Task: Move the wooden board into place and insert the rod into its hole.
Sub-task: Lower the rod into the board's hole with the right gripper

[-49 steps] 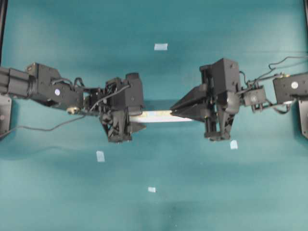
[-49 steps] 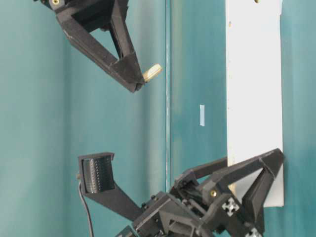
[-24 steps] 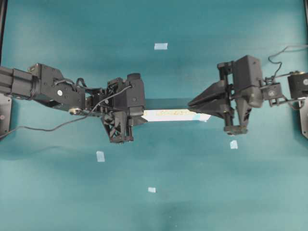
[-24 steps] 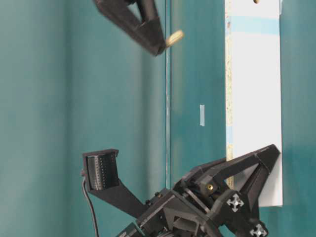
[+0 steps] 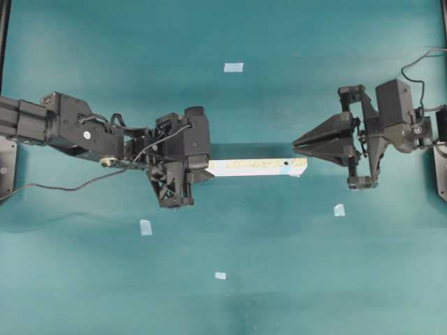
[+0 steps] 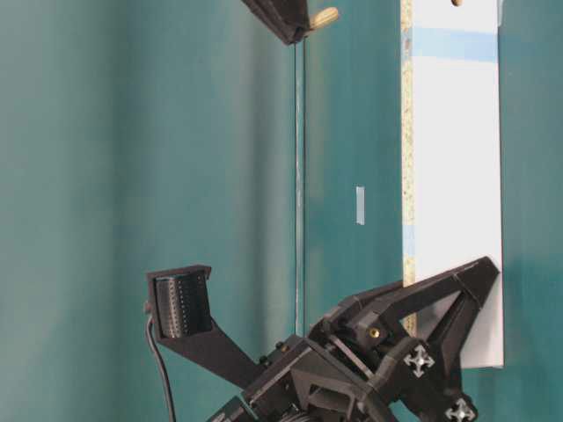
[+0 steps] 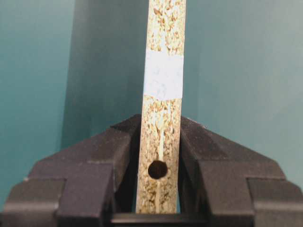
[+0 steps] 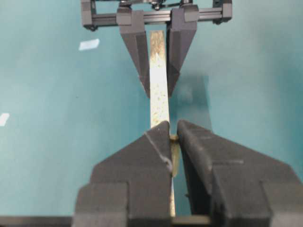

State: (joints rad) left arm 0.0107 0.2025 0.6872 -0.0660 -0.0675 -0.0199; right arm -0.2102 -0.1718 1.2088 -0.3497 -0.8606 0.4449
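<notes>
Wooden board (image 5: 257, 167): long narrow strip standing on edge on the teal table (image 5: 230, 286) at scene centre, speckled side up with a small dark hole near its right end; its left end is clamped between the fingers of the left gripper (image 7: 158, 156). Rod (image 6: 325, 16): short cream peg pinched at the fingertips of the right gripper (image 5: 299, 144), above the board's right end, apart from it. Pale tape squares (image 5: 233, 68) lie scattered on the table, far and near.
</notes>
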